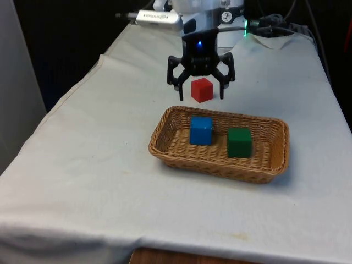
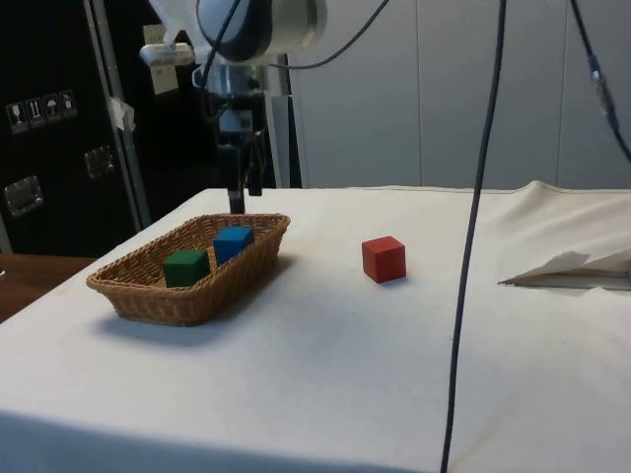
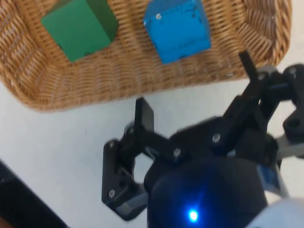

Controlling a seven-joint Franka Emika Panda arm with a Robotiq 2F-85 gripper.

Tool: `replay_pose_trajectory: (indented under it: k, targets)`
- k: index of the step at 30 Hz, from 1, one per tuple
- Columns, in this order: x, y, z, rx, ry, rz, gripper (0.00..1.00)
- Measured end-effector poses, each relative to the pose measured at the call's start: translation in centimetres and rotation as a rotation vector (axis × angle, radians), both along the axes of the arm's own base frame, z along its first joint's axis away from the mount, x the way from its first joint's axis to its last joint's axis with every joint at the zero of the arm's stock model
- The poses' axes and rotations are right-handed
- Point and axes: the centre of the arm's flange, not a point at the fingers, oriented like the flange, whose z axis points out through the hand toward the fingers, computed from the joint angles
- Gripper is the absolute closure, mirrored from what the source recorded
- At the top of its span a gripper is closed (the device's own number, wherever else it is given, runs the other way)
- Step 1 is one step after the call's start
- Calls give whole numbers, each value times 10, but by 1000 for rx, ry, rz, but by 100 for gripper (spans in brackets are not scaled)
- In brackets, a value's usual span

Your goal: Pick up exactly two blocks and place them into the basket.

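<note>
The basket (image 1: 165, 132) holds two blocks: a blue block (image 1: 201, 130) and a green block (image 1: 240, 142), side by side and apart. A red block (image 1: 202, 89) sits on the white cloth (image 1: 82, 165) beyond the basket. The gripper (image 1: 201, 91) hangs above the cloth, seemingly just outside the basket's rim, fingers spread, holding nothing.

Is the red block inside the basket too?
No, the red block sits on the cloth beside the basket, which holds the blue and green ones.
</note>
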Motion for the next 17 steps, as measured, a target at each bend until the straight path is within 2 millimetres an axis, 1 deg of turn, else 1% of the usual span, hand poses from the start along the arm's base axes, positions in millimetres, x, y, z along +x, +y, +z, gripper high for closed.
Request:
replay_pose_trajectory:
  k: [7,9,13,17]
  targets:
    - [-27,-1,18,15,3,9,0]
    - [-30,-1,21,15,2,10,0]
    - [-45,-1,32,16,1,18,0]
    - [-53,0,35,17,1,23,0]
